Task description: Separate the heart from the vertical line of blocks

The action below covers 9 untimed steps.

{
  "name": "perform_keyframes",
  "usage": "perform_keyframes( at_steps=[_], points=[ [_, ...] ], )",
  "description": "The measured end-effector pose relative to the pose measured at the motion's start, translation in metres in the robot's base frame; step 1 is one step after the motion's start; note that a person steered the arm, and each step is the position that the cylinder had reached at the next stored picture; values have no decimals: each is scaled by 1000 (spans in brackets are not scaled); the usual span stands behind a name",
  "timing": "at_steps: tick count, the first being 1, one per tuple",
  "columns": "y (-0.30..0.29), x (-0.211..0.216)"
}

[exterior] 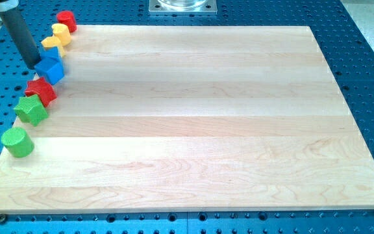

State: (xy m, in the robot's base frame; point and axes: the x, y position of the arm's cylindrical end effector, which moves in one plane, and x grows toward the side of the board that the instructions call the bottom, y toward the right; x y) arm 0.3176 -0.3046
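Several blocks stand in a line along the board's left edge. From the view's top they are a red cylinder point(65, 21), a yellow block that looks like a heart point(60, 32), a second yellow block point(51, 44), a blue triangular block, a blue cube-like block point(49, 67), a red block point(41, 91), a green star-like block point(31, 110) and a green cylinder point(17, 142). My dark rod slants down from the view's top left. My tip point(33, 65) is at the left side of the blue cube-like block, just below the second yellow block, and seems to touch the blue one.
The wooden board point(193, 123) lies on a blue perforated table point(362, 58). A metal mounting plate point(183, 6) sits beyond the board's top edge.
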Motion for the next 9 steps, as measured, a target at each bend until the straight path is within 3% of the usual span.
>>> perform_keyframes(
  at_steps=[5, 9],
  points=[
    [0, -90],
    [1, -127]
  ],
)
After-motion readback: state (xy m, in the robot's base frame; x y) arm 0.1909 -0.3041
